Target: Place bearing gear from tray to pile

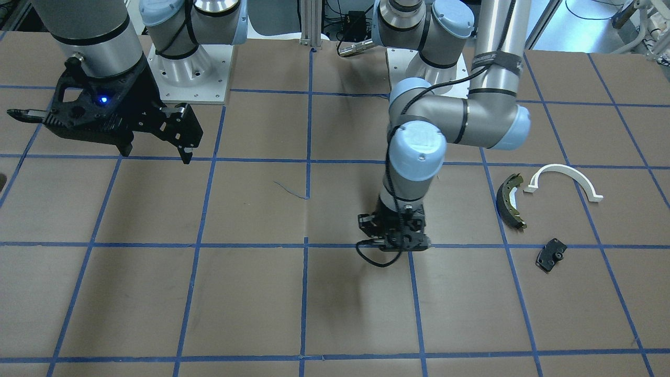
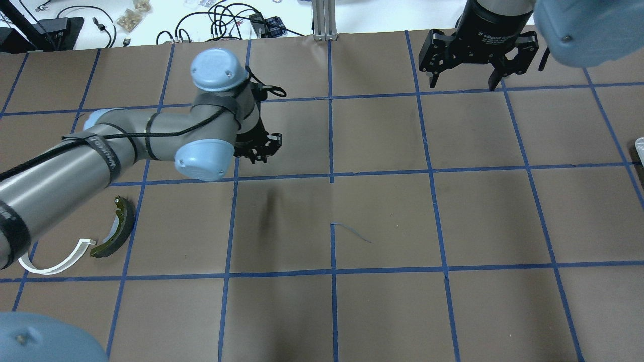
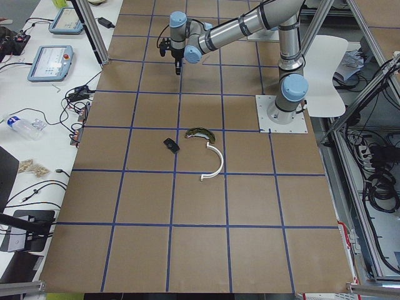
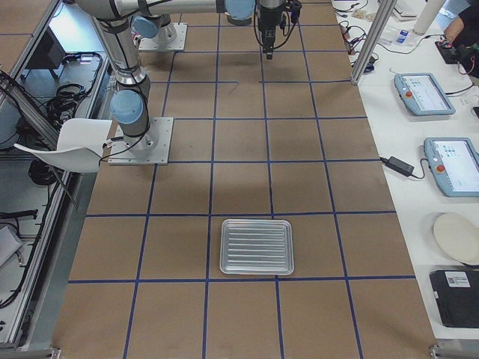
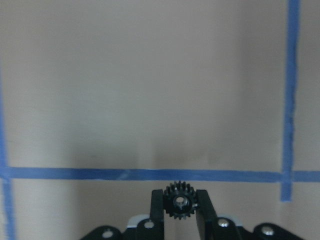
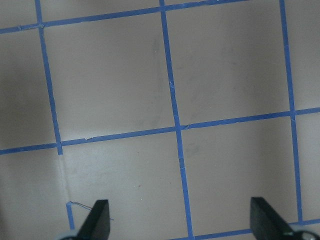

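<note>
Left gripper (image 5: 179, 195), bearing gear (image 5: 178, 203) between its fingers (image 5: 157, 206)

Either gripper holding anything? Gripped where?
Left gripper holds the small black gear, pinched across its toothed rim, the face with the hole towards the wrist camera. Right gripper is open and empty.

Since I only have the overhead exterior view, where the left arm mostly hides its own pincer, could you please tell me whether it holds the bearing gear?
Observer: Yes, the left wrist view shows the left pincer shut on a small black bearing gear.
Operator: Does anything lie near the brake shoe and white arc?
Observer: The front-facing view shows a small black plate apart from them, under the arm in yours.
</note>
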Controlling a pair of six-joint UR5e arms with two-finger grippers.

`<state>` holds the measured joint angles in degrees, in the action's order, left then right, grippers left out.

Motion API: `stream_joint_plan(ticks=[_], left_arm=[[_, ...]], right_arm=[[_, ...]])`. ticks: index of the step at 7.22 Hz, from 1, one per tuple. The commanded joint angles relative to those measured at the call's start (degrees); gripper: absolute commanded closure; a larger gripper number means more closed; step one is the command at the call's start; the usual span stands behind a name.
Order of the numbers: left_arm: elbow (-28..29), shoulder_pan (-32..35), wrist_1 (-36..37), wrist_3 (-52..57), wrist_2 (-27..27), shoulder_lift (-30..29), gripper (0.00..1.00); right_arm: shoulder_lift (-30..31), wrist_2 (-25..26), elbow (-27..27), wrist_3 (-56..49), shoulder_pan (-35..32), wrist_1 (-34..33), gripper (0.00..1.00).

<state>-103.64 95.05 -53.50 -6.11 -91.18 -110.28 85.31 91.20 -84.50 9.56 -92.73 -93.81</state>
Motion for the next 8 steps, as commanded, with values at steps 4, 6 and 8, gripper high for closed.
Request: stream_joint_plan(ticks=[4, 6, 8], left_arm=[[-5.8, -25.5, -1.3, 34.2, -4.8, 6.7, 1.00], [-7.2, -39.5, -0.7, 50.3, -0.9, 5.5, 1.00], [-7.4, -45.0, 0.1, 56.7, -0.1, 3.1, 1.00]], right_arm=[[0.0, -0.1, 0.0, 0.0, -0.2, -0.1, 0.00], [0.0, -0.1, 0.1, -0.1, -0.2, -0.1, 0.00], [0.0, -0.3, -0.2, 0.2, -1.3, -0.1, 0.00]])
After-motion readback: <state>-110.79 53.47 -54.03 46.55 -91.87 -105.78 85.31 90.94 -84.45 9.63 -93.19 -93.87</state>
